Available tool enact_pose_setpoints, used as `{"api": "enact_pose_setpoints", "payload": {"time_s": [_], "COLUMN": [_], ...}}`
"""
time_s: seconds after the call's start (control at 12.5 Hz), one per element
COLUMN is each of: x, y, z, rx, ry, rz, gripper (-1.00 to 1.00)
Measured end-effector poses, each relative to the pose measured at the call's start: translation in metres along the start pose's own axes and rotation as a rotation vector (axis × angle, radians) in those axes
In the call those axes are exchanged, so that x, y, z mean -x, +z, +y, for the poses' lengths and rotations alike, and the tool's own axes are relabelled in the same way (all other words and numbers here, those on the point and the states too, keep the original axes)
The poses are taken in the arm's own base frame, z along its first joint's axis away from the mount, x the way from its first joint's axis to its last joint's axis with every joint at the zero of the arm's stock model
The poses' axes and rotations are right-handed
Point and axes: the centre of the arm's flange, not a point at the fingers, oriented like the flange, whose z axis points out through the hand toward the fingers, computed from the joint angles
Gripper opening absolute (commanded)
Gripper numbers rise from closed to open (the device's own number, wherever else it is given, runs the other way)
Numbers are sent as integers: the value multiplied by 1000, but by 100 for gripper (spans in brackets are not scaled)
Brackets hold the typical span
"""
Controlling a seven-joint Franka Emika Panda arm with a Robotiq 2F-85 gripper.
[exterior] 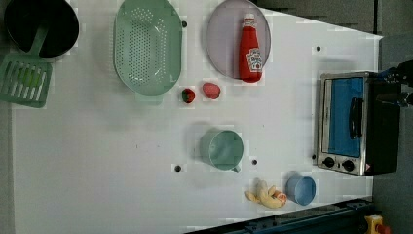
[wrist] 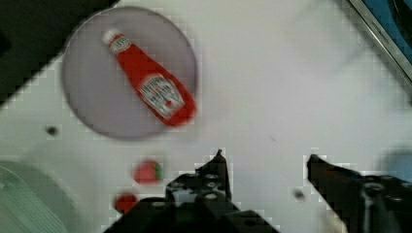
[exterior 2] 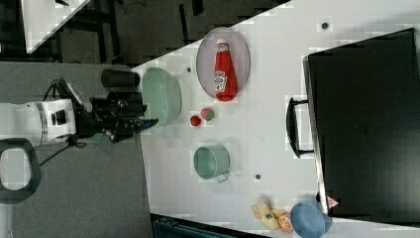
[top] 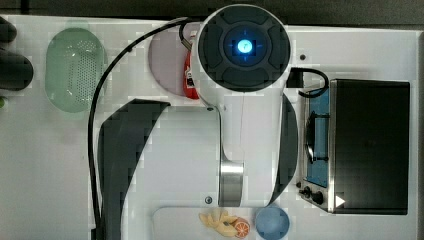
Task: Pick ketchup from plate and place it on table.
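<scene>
The gripper (wrist: 265,158) hangs above the white surface (wrist: 272,82) with its two black fingers (wrist: 216,170) spread apart, and nothing is between them. It touches nothing. Closest to the gripper, just to one side of its fingers, are two red strawberries (wrist: 147,172) sitting on the surface. Next to them is the edge of a green basket (wrist: 26,204) full of little holes. A bit farther out from the gripper is the plate (wrist: 90,82), round and pale grey-purple, flat on the surface. The ketchup (wrist: 150,87) lies on its side on the plate, with its white cap (wrist: 112,39) pointing away from the gripper and its red bottom end reaching the rim of the plate on the near side. The gripper is well apart from the ketchup. On the other side of the gripper, far off, is a silver toaster oven (exterior: 348,124) with a blue door. In the left view a green cup (exterior: 223,149), a blue bowl (exterior: 300,189) and some toy fruit (exterior: 266,194) also sit on the surface, well apart from the plate.
</scene>
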Motion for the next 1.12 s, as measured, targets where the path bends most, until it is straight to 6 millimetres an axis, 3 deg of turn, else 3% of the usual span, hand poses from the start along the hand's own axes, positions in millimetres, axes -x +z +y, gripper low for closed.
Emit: {"api": "enact_pose_setpoints", "payload": {"time_s": [0.08,0.24,0.48,0.64,0.72,0.88,1.12], "x": [13,38,52,49,44,25,0], "y": [-1,-22,-67,-76,-69,-29,72], "z": [13,34,36,26,19,-3,-46], "rx": [66,104,35,-1,-2,23,67], "ry": [22,39,29,5,-18,-89,-242], "rz": [-67,-106,-26,9,8,-31,-121], "gripper": [59,99,100,100,100,100,100]}}
